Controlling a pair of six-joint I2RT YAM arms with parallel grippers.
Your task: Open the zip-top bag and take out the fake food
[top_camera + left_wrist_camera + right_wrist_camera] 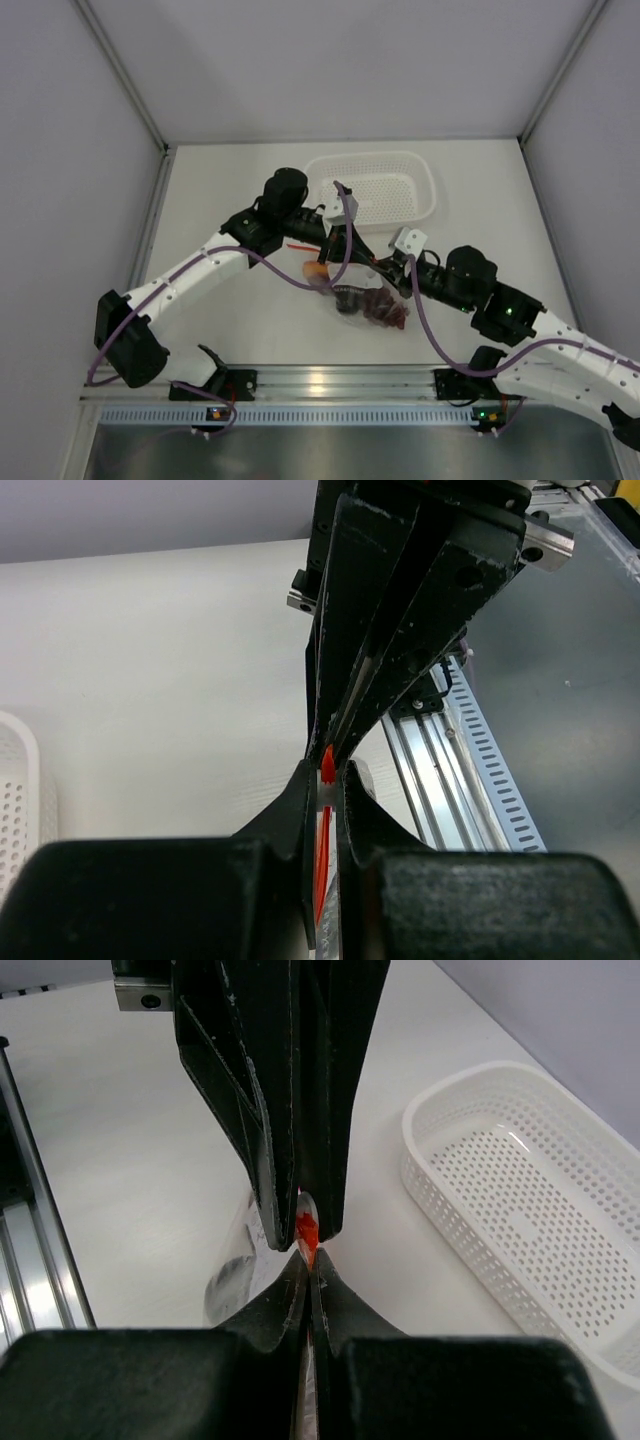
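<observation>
End effectors face off — left end effector [325,780], right end effector [305,1250], each clamped on the clear crinkly zip-top bag [355,300].

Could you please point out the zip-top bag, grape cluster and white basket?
zip-top bag [305,1230]: right wrist view, orange-red zip strip.
grape cluster [385,312]: top external view, its middle.
white basket [385,190]: top external view, perforated floor.

Both arms bend inward, and the left gripper [325,772] and right gripper [307,1258] meet nose to nose, jaws pinched closed.
</observation>
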